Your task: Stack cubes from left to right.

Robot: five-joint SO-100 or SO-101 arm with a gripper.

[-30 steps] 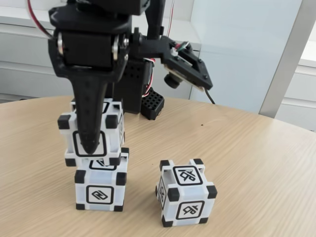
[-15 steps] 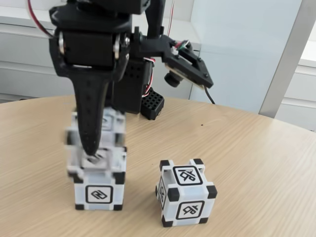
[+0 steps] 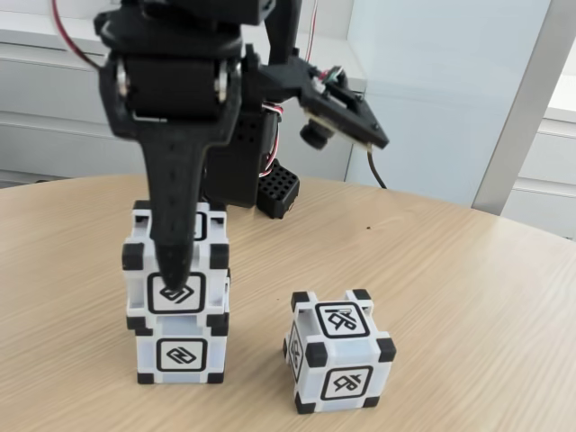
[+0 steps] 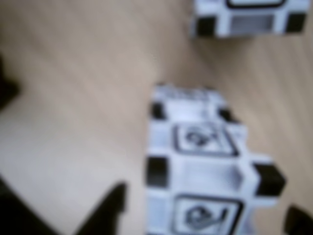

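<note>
The big round table of pale wood (image 3: 468, 297) holds everything. Above it hangs the black plastic robot arm (image 3: 180, 81), and its hand (image 3: 175, 292) reaches straight down. The hand is open around the top white plastic cube with black corners (image 3: 175, 270): in the fixed view one long black finger (image 3: 173, 225) lies down the front face of it, and in the wrist view dark fingertips show on both sides of that cube (image 4: 205, 176). This top cube sits on the bottom white cube with black corners (image 3: 183, 351), at the left of the fixed view. The two touch, but the top one looks pushed a little to the left and does not line up just right. To do this step well, the hand should likely nudge the top cube until its corners match the ones below, then lift straight up so nothing tips. The third white cube with black corners (image 3: 337, 351) stands alone on the table, to the right in the fixed view and near the pile but apart from it. It probably goes on top next. Nothing stands between it and the pile. Behind the arm sits a small black block with little holes (image 3: 279, 191), well out of the way.
</note>
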